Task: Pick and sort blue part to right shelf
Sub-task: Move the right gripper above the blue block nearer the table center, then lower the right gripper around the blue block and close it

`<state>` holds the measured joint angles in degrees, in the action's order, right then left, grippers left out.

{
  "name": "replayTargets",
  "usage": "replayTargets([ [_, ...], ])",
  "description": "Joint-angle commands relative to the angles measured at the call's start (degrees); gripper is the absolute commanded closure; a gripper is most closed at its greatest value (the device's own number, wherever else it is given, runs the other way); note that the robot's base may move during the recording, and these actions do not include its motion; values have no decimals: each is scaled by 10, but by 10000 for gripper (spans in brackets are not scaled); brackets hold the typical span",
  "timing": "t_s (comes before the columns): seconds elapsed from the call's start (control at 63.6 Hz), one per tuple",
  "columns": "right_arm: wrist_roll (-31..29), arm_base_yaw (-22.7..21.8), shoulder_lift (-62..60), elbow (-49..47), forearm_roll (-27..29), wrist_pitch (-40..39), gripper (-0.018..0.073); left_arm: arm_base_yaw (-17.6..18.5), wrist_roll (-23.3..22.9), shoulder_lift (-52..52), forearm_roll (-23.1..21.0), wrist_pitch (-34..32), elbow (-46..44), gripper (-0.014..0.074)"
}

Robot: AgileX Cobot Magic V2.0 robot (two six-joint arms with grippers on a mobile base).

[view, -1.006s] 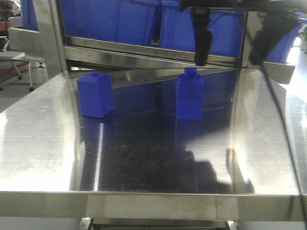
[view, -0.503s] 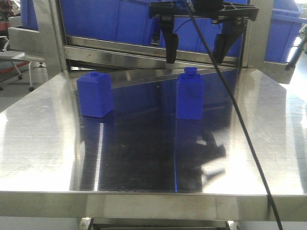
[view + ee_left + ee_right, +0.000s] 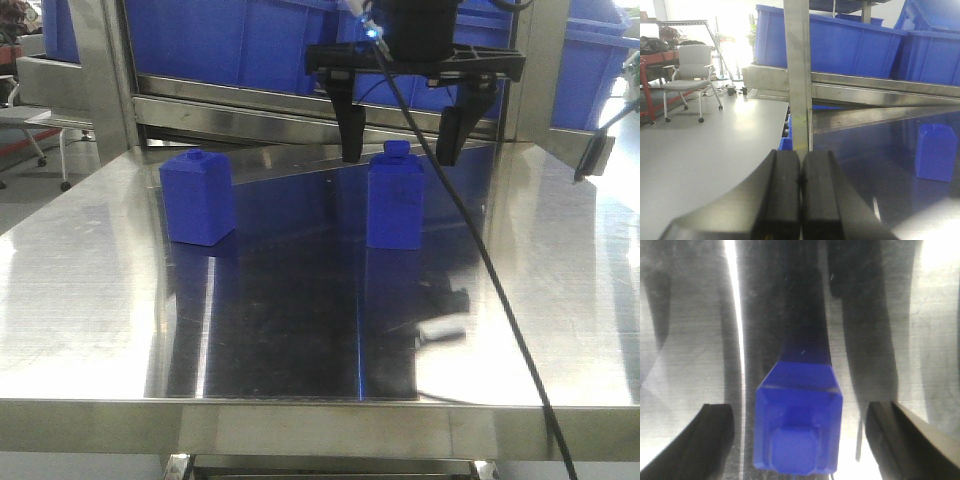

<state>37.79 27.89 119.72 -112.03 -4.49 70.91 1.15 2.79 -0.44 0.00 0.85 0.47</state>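
Note:
Two blue bottle-shaped parts stand upright on the steel table [image 3: 90,300]: one at the left [image 3: 198,196], one in the middle [image 3: 396,197]. My right gripper [image 3: 400,140] hangs open just above the middle part, one black finger on each side of its cap. In the right wrist view the part [image 3: 799,422] sits between the two spread fingers [image 3: 710,440], untouched. My left gripper [image 3: 800,185] is shut and empty, off the table's left side; one blue part [image 3: 939,151] shows far to its right.
Blue bins [image 3: 240,40] fill the tilted steel rack behind the table. A steel upright post [image 3: 799,75] stands ahead of the left gripper. A black cable [image 3: 480,260] trails from the right arm across the table. An office chair [image 3: 686,75] stands at left.
My right gripper has swung in from the upper right and come down over the middle blue part, its fingers now straddling the cap. The parts have not moved.

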Motion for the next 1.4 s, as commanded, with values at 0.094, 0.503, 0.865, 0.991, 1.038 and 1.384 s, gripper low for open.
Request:
replayTargets([
  [0.094, 4, 1, -16, -18, -5, 50, -53, 1, -6, -12, 0, -47, 13, 461],
  [0.503, -5, 2, -10, -10, -10, 41, -53, 1, -6, -12, 0, -47, 13, 461],
  [0.865, -5, 5, 4, -10, -6, 42, -53, 1, -6, -12, 0, -47, 13, 461],
  [0.991, -5, 5, 4, -10, -3, 44, -53, 1, -6, -12, 0, -47, 13, 461],
  [1.038, -5, 5, 4, -10, -3, 45, -53, 1, -6, -12, 0, -47, 13, 461],
  [1.384, -5, 5, 4, -10, 4, 45, 124, 1, -6, -12, 0, -47, 13, 461],
])
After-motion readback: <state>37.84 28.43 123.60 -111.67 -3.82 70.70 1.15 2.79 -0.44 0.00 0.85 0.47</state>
